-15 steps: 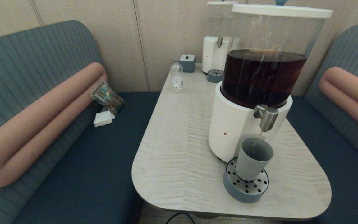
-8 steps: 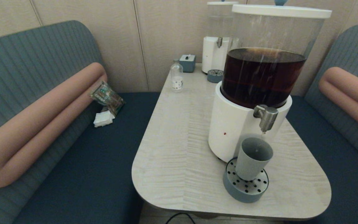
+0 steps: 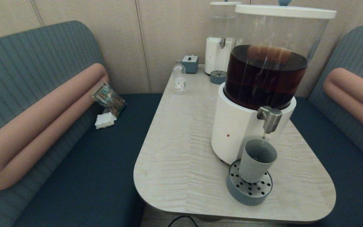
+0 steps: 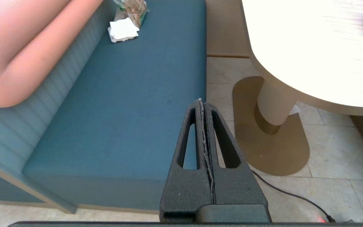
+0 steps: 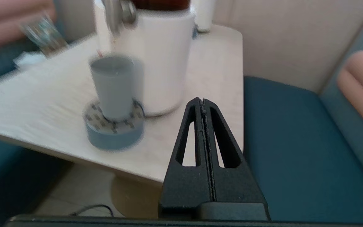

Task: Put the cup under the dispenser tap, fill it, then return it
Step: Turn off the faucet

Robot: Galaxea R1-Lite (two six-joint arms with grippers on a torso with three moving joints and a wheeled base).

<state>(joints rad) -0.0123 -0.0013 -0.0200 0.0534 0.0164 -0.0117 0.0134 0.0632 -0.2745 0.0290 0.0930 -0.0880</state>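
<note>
The cup point(image 3: 257, 160) stands upright on the drip tray point(image 3: 248, 190), directly under the dispenser tap point(image 3: 270, 119) — placement is done, and a thin trickle suggests filling is underway. Returning it remains. Neither tool holds anything: the right tool point(image 5: 203, 104) is pressed closed, off the desk point(image 3: 181, 151) edge; the left tool point(image 4: 202, 104), likewise closed, hangs over the bench seat point(image 4: 131, 104).

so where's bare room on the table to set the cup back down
The table is bare from the near left corner up to the small bottle. A bare patch lies right of the drip tray. It is crowded around the cup, under the dispenser tap, and at the far end.
</note>
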